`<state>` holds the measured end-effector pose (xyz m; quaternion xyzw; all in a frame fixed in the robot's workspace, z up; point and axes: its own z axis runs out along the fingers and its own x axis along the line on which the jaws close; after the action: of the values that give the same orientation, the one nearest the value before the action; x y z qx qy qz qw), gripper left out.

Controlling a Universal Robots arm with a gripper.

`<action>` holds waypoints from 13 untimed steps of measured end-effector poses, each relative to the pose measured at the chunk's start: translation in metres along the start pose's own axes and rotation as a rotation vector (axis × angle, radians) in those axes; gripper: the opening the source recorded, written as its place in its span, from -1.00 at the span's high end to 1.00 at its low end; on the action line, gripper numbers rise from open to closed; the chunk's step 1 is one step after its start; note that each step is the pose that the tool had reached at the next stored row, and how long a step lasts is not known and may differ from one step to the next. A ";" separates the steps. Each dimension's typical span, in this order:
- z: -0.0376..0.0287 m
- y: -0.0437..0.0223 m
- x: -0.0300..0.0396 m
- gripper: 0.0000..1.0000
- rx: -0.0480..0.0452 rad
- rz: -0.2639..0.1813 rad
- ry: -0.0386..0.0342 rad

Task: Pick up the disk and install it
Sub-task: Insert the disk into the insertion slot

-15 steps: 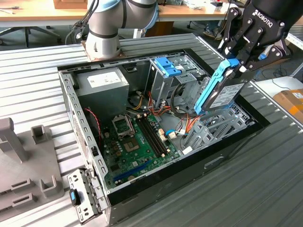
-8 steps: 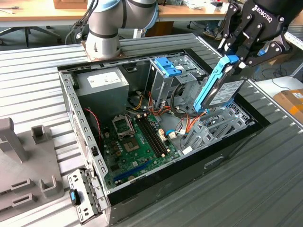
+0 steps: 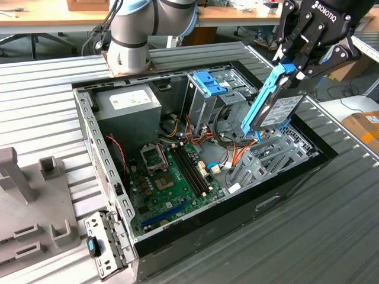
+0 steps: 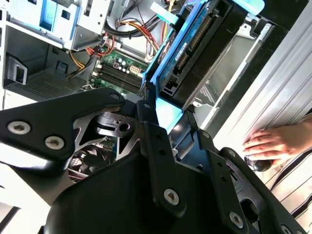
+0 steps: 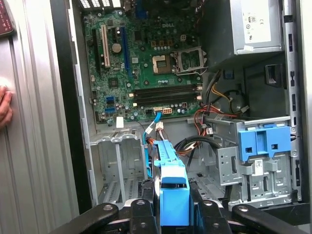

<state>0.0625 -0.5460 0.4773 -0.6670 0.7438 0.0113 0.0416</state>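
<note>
One gripper hangs over the open computer case at the exterior view's right. Its black fingers are closed on one disk, pinching the top of the bright blue carrier frame from both sides. The disk stands on edge and tilted, with its white label towards the exterior view's right. Its lower end is above the one grey drive bay in that corner of the case. I cannot tell whether it touches the bay.

In the first wrist view the blue frame runs straight out from between the fingers, with the bay just beside it. In the second wrist view the disk shows its dark underside and connector edge.

Inside the case lie one green motherboard and one large grey power-supply box with a white label. One tall grey cage topped by one blue latch also stands there.

The case sits on a ribbed metal table. Near the case's front corner one grey bracket with one small blue tab is swung open from the case's edge. One grey fixture is at the exterior view's left. One person's hand is closed around one dark object beside the case.
</note>
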 end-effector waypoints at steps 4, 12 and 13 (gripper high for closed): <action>-0.0012 0.0002 -0.0059 0.27 -0.0004 0.000 0.0002; -0.0004 -0.0135 -0.0168 0.27 -0.0088 0.000 0.0039; -0.0002 -0.0156 -0.0184 0.27 -0.0104 0.000 0.0050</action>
<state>0.0800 -0.5295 0.4796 -0.6671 0.7439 0.0135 0.0362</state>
